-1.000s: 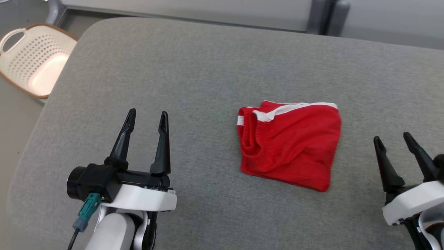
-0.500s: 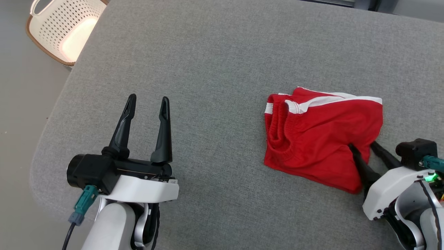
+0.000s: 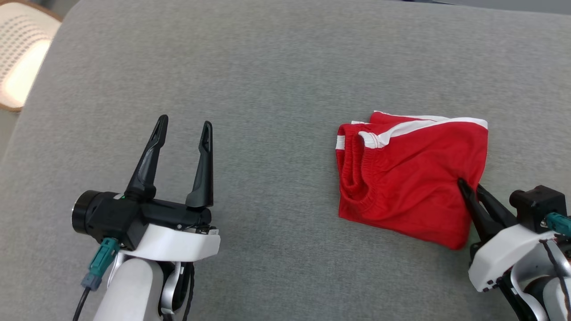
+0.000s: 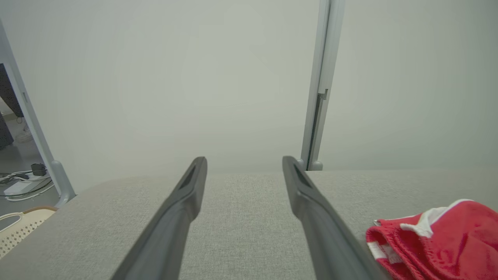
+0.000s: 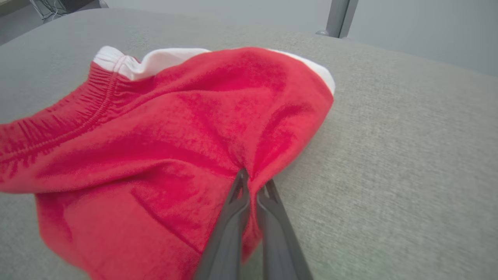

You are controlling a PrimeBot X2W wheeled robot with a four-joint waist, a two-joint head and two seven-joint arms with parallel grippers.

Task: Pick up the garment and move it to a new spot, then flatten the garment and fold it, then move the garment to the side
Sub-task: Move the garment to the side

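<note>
The garment [image 3: 406, 178] is a pair of red shorts with white trim, folded and bunched, lying on the grey table [image 3: 276, 80] right of centre. My right gripper [image 3: 468, 185] is shut on a pinch of red cloth at the garment's right edge; in the right wrist view the garment [image 5: 163, 136] puckers into the closed tips of the right gripper [image 5: 253, 181]. My left gripper [image 3: 183, 127] stands open above bare table at the lower left, well apart from the garment. In the left wrist view the left gripper [image 4: 243, 163] holds nothing, with the garment [image 4: 439, 241] at the lower right.
A cream perforated laundry basket [image 3: 20, 53] sits on the floor past the table's left edge. Grey posts [image 4: 319, 85] and pale panels stand behind the table's far edge. Cables [image 4: 23, 182] lie on the floor at the left.
My right gripper went from open beside the garment to its right edge and shut on the cloth. The head camera shifted, so the whole picture moved. The left gripper stayed open.
</note>
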